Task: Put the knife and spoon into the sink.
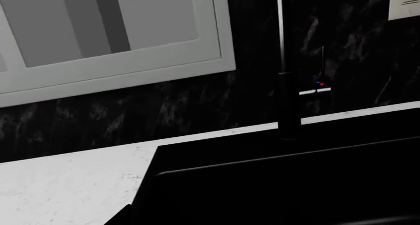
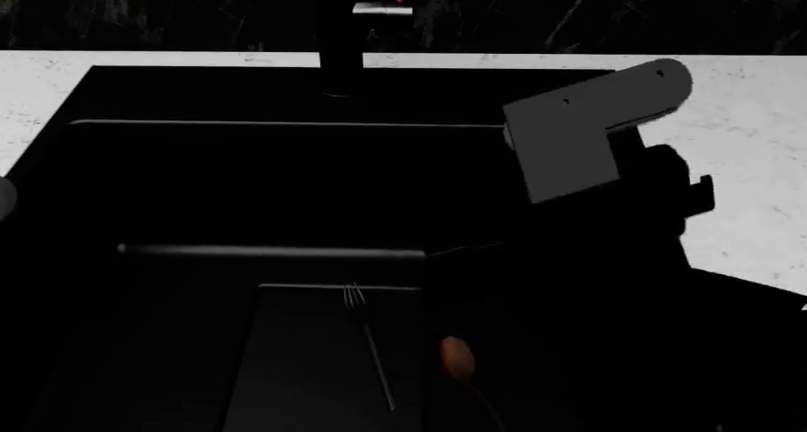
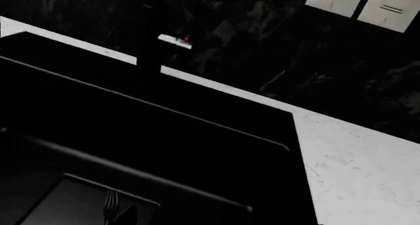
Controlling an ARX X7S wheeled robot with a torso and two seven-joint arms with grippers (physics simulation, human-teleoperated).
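The sink (image 2: pixel 290 92) is a deep black basin set in white counter, also showing in the lower right of the left wrist view (image 1: pixel 282 185) and in the right wrist view (image 3: pixel 131 136). The spoon (image 2: pixel 456 356), with a reddish-brown bowl and a dark handle, lies in the dark at the near side beside a dark flat tray (image 2: pixel 302 356). It lies inside the basin. The knife is out of view. My right arm's grey link (image 2: pixel 574 148) hangs over the sink's right end, and its black wrist (image 2: pixel 662 191) merges with the darkness. Neither gripper's fingers can be made out.
A thin dark fork (image 2: pixel 369 342) lies on the tray, its tines (image 3: pixel 111 203) showing in the right wrist view. The black faucet (image 2: pixel 343 44) with red and blue dots stands at the back. White counter (image 2: pixel 744 148) flanks the sink. A window frame (image 1: pixel 131 67) is on the dark wall.
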